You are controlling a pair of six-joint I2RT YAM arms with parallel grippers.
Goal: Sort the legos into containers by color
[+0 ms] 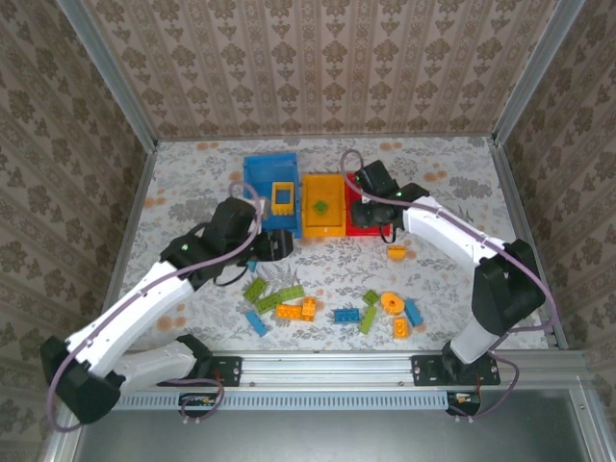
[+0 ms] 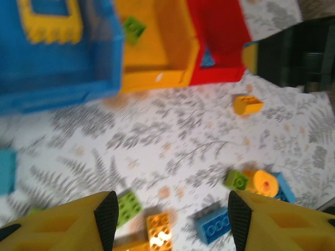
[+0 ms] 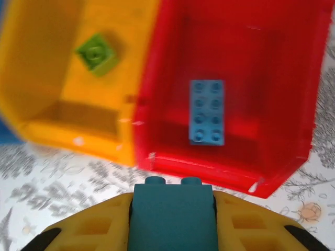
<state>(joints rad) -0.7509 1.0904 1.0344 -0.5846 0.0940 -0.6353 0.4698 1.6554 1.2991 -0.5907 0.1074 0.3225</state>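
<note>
My right gripper point(image 3: 174, 212) is shut on a teal brick point(image 3: 174, 219), held just in front of the red bin's point(image 3: 209, 170) near wall. A light blue brick point(image 3: 207, 111) lies inside that bin. The orange-yellow bin point(image 1: 324, 223) holds one green brick point(image 1: 320, 206). The blue bin point(image 1: 260, 178) holds a yellow square frame point(image 1: 283, 198). My left gripper point(image 2: 167, 214) hangs open over the table, with nothing between its fingers. Below it lie a green brick point(image 2: 128, 206), an orange brick point(image 2: 159, 230) and a blue brick point(image 2: 213, 225).
Several loose bricks are scattered across the near table, among them a long green one point(image 1: 280, 297), an orange round one point(image 1: 391, 304) and a blue one point(image 1: 256, 322). A single orange brick point(image 1: 396, 252) lies under my right arm. Metal rails frame the table.
</note>
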